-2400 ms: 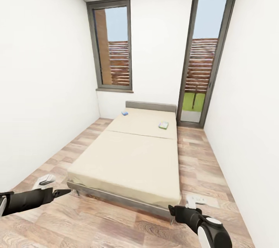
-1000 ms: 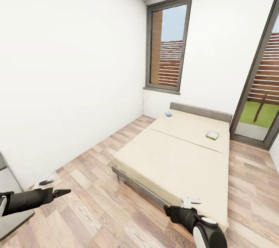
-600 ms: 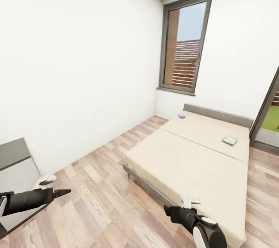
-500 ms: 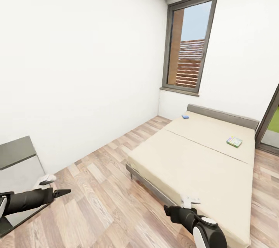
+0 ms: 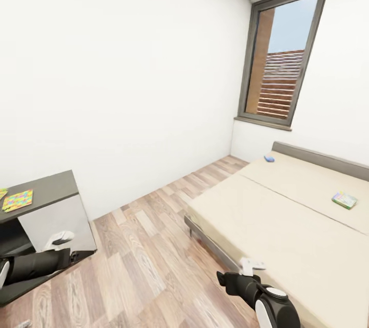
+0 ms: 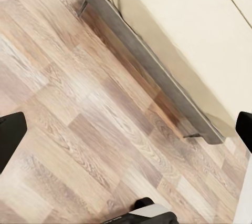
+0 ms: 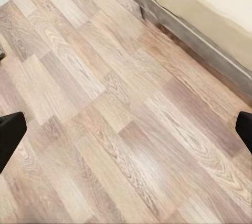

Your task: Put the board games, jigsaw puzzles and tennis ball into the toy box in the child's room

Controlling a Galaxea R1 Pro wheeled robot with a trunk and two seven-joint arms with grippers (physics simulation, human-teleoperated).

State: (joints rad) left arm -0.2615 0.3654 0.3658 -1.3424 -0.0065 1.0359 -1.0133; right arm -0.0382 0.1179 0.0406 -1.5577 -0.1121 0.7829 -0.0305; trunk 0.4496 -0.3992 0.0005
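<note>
Left gripper: your left gripper [image 5: 77, 254] hangs low at 8 o'clock in the head view, fingers spread wide and holding nothing; its wrist camera looks down on wood floor [image 6: 79, 129] and the bed's grey frame.
Right gripper: your right gripper [image 5: 251, 265] sits at 5 o'clock, also parted and empty, over planks just beside the mattress edge.
Table: the dark grey section of the table [image 5: 48, 189] enters at 9 o'clock, with two jigsaw puzzles [image 5: 18, 200] lying flat on it.
Bed: the bed [image 5: 287, 225] fills 3 to 4 o'clock; a board game [image 5: 344, 199] lies at 3 o'clock, and a small blue item [image 5: 269, 158], likely the second game, rests near the headboard at 3 o'clock.
Toy box: you have yet to bring it into view.
Step in hand: judged as turning toward the table. Finish the turn until the whole desktop shows, keep both arms tucked clear of the desk corner, and locate the box before reaching.
</note>
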